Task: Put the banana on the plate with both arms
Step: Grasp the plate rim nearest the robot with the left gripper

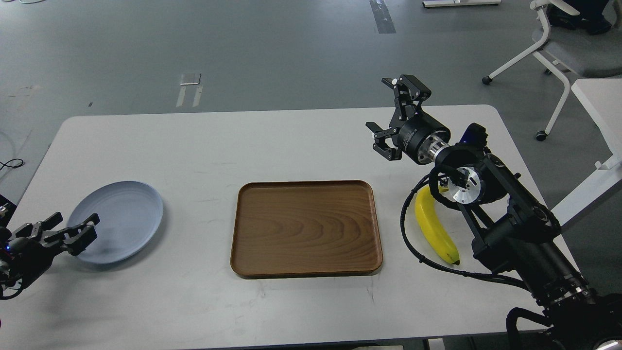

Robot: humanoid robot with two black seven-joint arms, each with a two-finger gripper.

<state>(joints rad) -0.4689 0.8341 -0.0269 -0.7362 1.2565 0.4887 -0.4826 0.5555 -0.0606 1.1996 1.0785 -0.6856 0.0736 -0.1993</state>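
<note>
The yellow banana (434, 227) lies on the white table at the right, partly under my right arm and its black cable. The pale blue-grey plate (119, 219) rests on the table at the left and holds nothing. My right gripper (382, 113) is open and empty, held above the table beyond and to the left of the banana, with its fingers pointing left. My left gripper (77, 219) is open and empty, low at the plate's near left rim, with one finger overlapping the rim in this view.
A brown wooden tray (306, 228) lies between plate and banana with nothing in it. A white office chair (559, 46) and a second white table (600, 104) stand off to the right, past the table's edge.
</note>
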